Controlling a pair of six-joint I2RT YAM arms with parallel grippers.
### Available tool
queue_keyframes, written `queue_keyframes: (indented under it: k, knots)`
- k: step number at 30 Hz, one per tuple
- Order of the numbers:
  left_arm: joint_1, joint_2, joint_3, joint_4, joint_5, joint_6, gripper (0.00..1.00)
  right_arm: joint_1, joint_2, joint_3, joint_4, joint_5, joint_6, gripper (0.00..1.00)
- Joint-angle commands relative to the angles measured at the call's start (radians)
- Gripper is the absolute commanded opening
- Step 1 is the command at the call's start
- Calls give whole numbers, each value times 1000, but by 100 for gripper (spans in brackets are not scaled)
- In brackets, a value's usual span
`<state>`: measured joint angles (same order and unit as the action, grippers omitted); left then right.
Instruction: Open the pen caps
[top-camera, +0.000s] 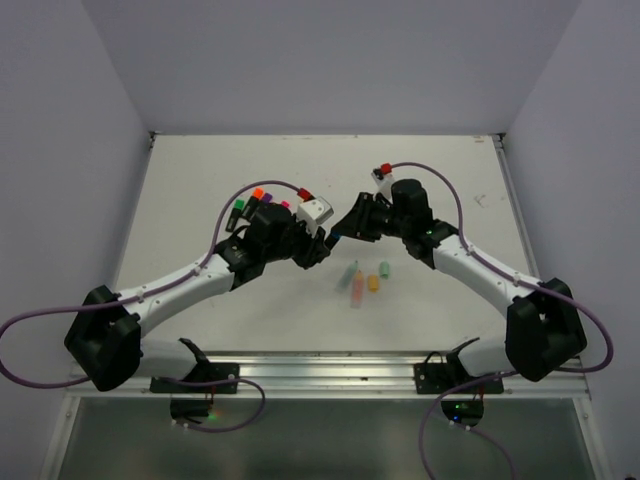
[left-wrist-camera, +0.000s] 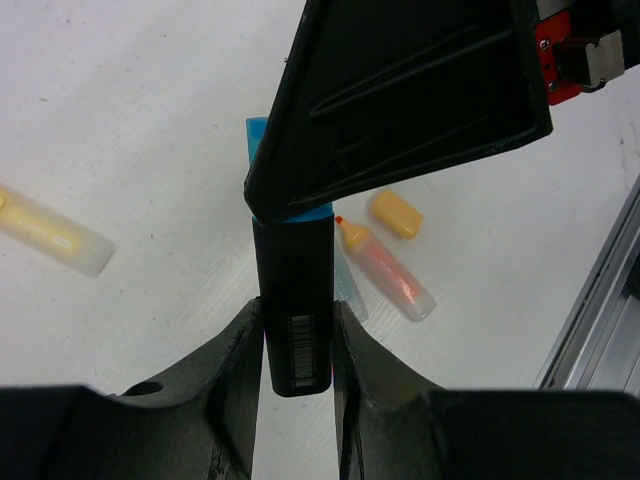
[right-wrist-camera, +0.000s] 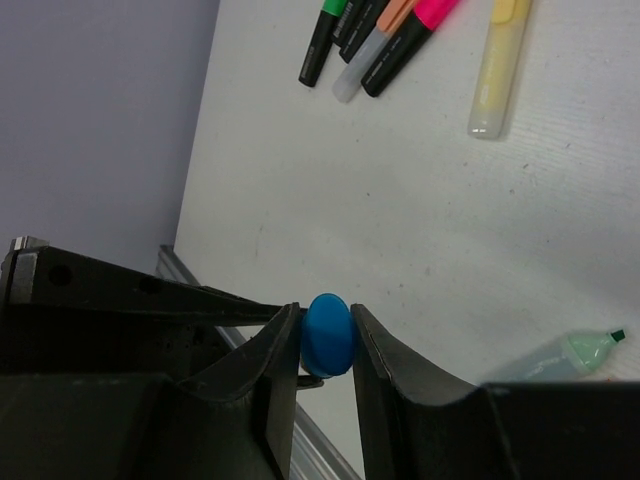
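Black-bodied pen (left-wrist-camera: 296, 300) runs left-right, blue cap (right-wrist-camera: 328, 335) facing right end effector (right-wrist-camera: 325, 322).

Blue cap (right-wrist-camera: 328, 335) looks smooth plastic, black pen (left-wrist-camera: 297, 300) matt plastic, table (left-wrist-camera: 130, 120) matt.

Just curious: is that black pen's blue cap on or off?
On. The blue cap joins the black pen with no gap; right claw pinches it, left claw holds the pen.
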<state>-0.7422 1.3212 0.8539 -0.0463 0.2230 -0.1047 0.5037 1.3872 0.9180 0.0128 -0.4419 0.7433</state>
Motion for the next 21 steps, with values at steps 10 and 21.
queue_keyframes:
  k: [10,21]
  knots:
    - [-3,-59,-21,54,19,-46,12,6,-33,-19,75,-46,-53,0]
    - [122,-125,-96,140,243,-133,75,2,-120,-39,113,-161,-188,0]
